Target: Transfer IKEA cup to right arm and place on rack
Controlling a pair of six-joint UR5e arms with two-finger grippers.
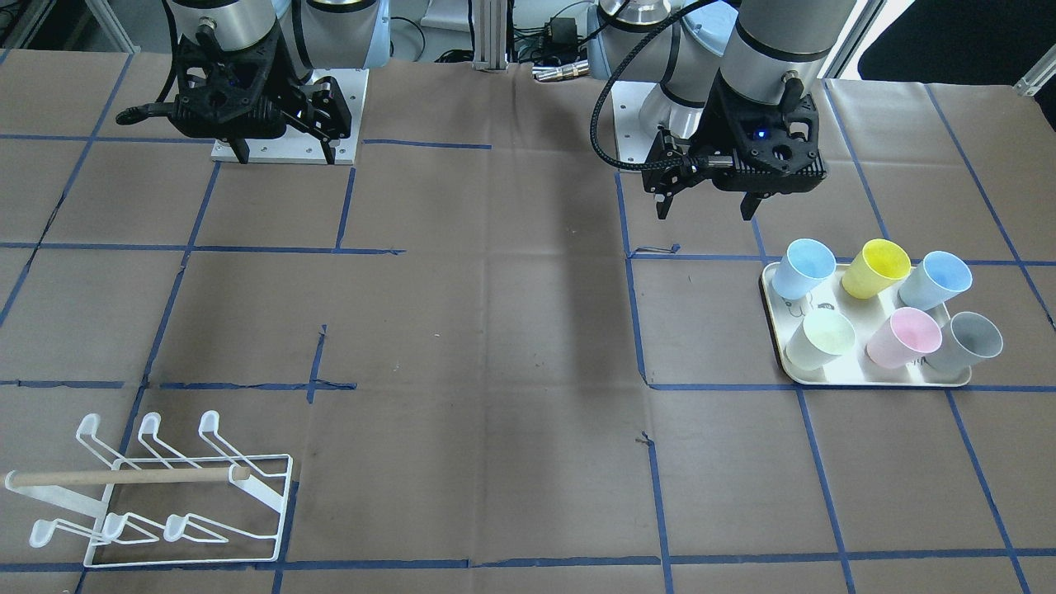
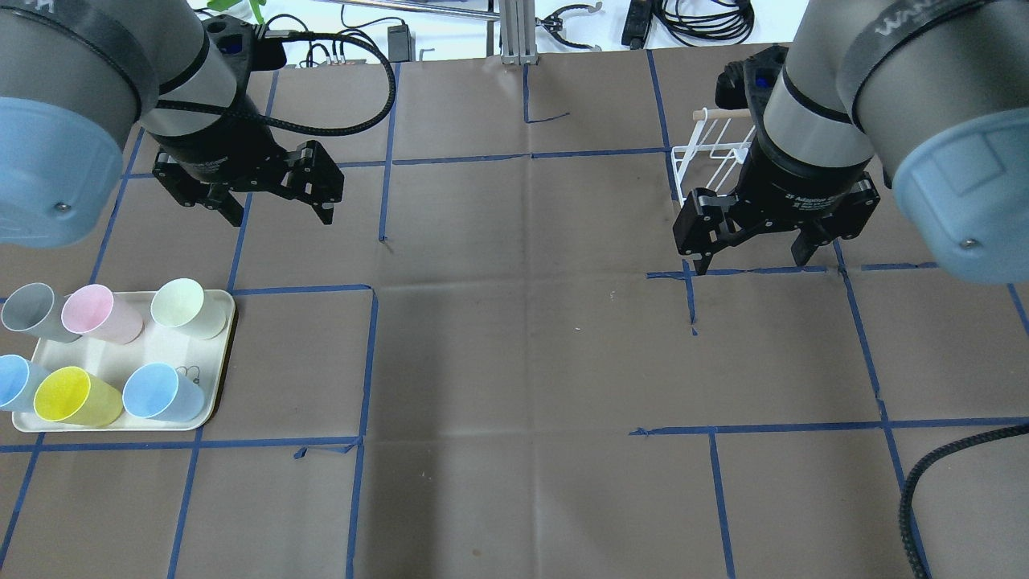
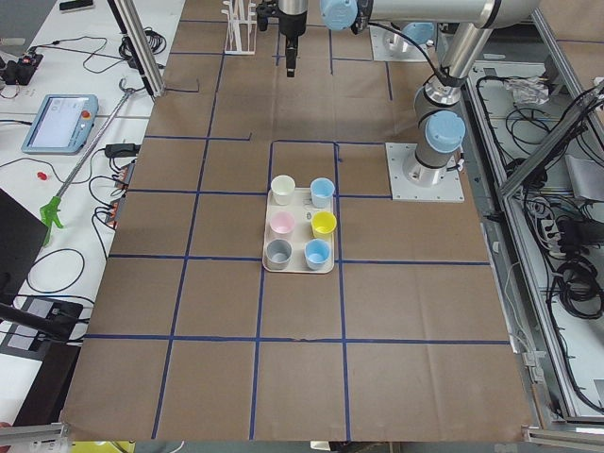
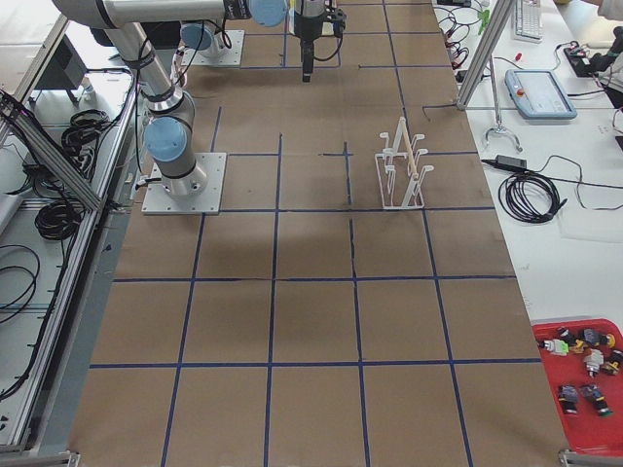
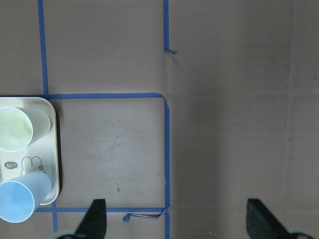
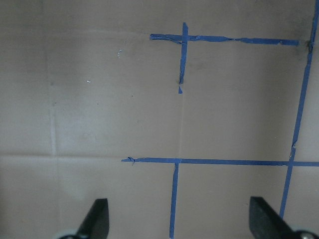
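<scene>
IKEA cups, six of them, stand upright with their mouths up in two rows of three on a cream tray (image 1: 866, 381). The row on the robot's side holds a blue cup (image 1: 804, 266), a yellow cup (image 1: 881, 266) and a paler blue cup (image 1: 940, 279). The other row holds a pale green cup (image 1: 825, 337), a pink cup (image 1: 907, 337) and a grey cup (image 1: 969, 340). None of them is touched by either arm. A small rabbit drawing shows on the tray's floor between the cups. The tray rests on the table (image 1: 495, 330), which is covered in brown paper crossed with blue tape lines. The left gripper (image 1: 705, 210) hangs in the air just beside the tray, off the side that faces the table's middle. Its fingers are spread wide and have hold of nothing. In its wrist view only bare paper lies between the fingertips, and the tray's corner with the pale green and blue cups shows at the view's edge. The white wire rack (image 1: 262, 495), with a wooden dowel (image 1: 124, 476) across it, stands well apart from the tray, towards the opposite end of the table, and carries no cup. The right gripper (image 2: 752, 264) hovers well apart from the tray too, in the rack's half of the table. Its fingers are likewise spread wide and empty over bare paper and tape.
</scene>
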